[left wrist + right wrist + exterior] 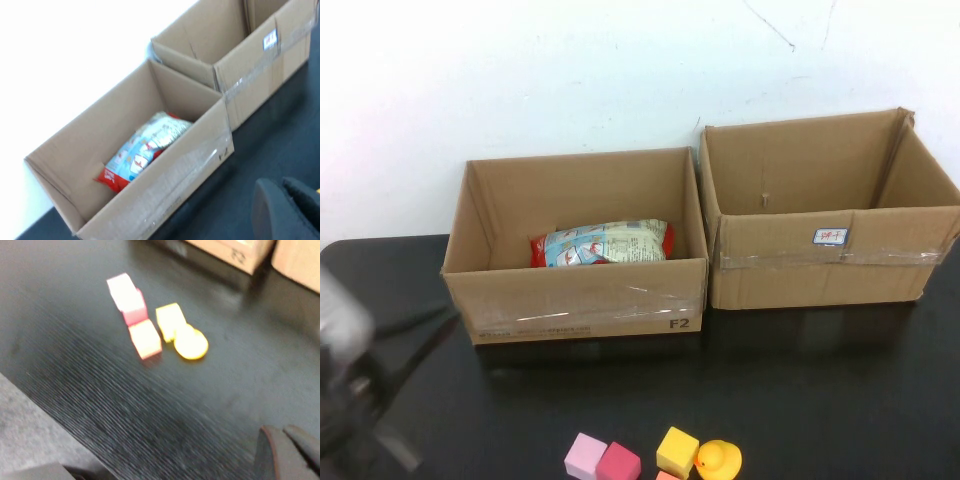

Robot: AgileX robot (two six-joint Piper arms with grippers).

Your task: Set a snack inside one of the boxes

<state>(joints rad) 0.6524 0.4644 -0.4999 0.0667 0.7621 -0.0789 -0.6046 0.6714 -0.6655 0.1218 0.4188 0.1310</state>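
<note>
Snack bag inside the left cardboard box

The snack bag (603, 243), pale blue and white with red ends, lay flat on its side on the floor of the left box (580, 300), toward its back wall. The right box (830, 265) stood open just beside it, both along the table's far edge.
</note>
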